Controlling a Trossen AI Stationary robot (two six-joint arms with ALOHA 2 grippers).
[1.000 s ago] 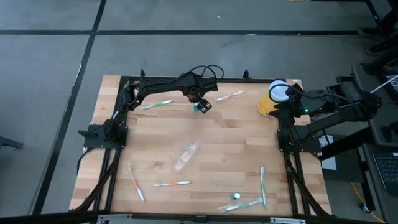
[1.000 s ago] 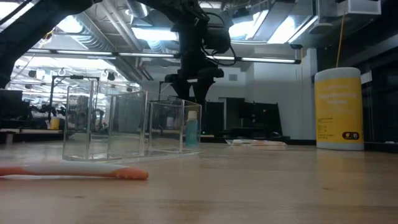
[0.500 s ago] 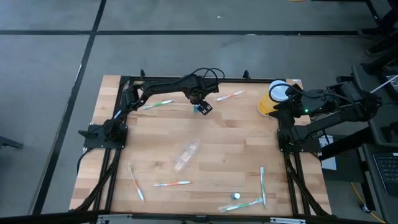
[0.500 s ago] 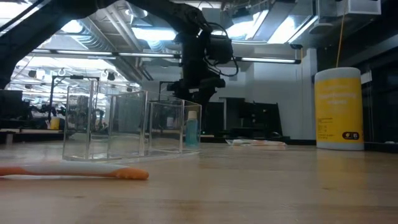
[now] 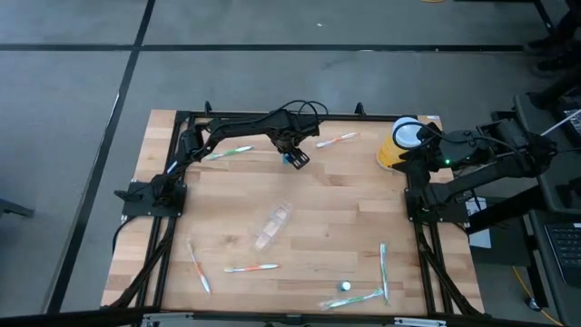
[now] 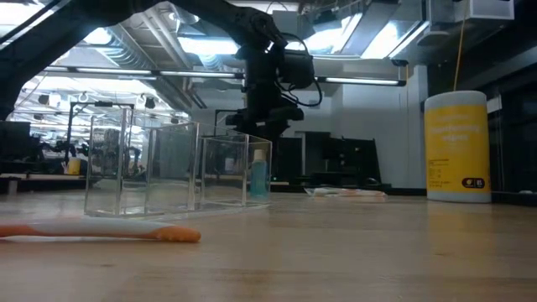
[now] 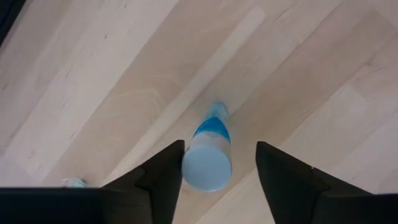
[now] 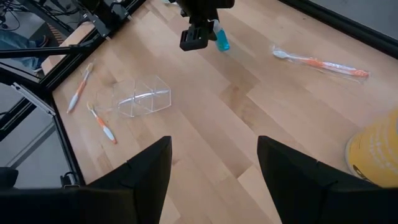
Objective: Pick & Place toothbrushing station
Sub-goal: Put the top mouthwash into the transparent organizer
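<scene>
White-capped, the small bottle (image 7: 208,158) stands upright at upper centre of the high view, between the spread fingers of the left gripper (image 7: 214,171). A good grasp likely means descending centred, then closing squarely. Contact cannot be told. The right gripper (image 8: 211,180), also spread, waits by the yellow canister (image 5: 398,145).

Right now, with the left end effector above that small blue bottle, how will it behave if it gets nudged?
The blue bottle stands upright, tall and narrow, so it probably tips easily. Being round, it would likely roll afterwards. The left end effector is open around it.
</scene>
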